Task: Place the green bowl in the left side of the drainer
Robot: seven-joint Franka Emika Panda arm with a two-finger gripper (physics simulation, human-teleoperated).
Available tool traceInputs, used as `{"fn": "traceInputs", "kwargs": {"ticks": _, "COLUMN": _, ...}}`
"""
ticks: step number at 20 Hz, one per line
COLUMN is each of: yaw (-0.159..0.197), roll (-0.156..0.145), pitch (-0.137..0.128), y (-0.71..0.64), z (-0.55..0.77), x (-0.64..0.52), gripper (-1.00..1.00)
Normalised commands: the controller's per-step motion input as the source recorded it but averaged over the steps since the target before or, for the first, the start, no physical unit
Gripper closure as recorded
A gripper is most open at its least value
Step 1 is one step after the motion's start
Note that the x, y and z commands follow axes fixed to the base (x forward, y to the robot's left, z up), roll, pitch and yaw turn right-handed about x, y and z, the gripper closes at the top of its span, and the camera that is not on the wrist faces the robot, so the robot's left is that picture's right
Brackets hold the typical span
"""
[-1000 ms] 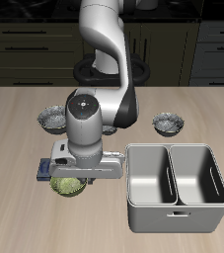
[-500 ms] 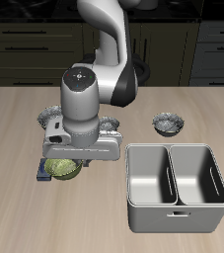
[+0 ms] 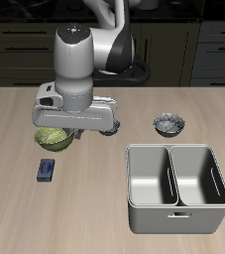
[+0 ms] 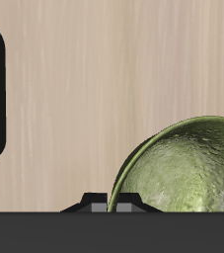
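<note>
The green bowl (image 3: 52,139) is small, yellow-green and mottled, and hangs in the air above the table, held at its rim. My gripper (image 3: 64,132) is shut on that rim. In the wrist view the green bowl (image 4: 187,170) fills one side, with my gripper (image 4: 113,204) at its edge and bare wood below. The drainer (image 3: 178,219) is a large light-grey tub with two deep compartments. It stands near the table's front edge, well apart from the bowl, and both compartments are empty.
A small blue flat object (image 3: 47,171) lies on the table below the held bowl. A grey patterned bowl (image 3: 168,124) sits behind the drainer. Dark cabinets line the back edge.
My gripper has risen and moved back from the table's front edge, lifting the green bowl off the table. The blue object, partly covered before, now shows whole.
</note>
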Motion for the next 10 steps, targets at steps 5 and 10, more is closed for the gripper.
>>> {"fn": "traceInputs", "kwargs": {"ticks": 5, "yaw": -0.015, "roll": -0.020, "pitch": -0.043, "y": 0.02, "z": 0.56, "x": -0.19, "gripper": 1.00}}
{"fn": "traceInputs", "kwargs": {"ticks": 10, "yaw": 0.002, "roll": -0.006, "pitch": -0.044, "y": 0.17, "z": 0.48, "x": -0.12, "gripper": 1.00}}
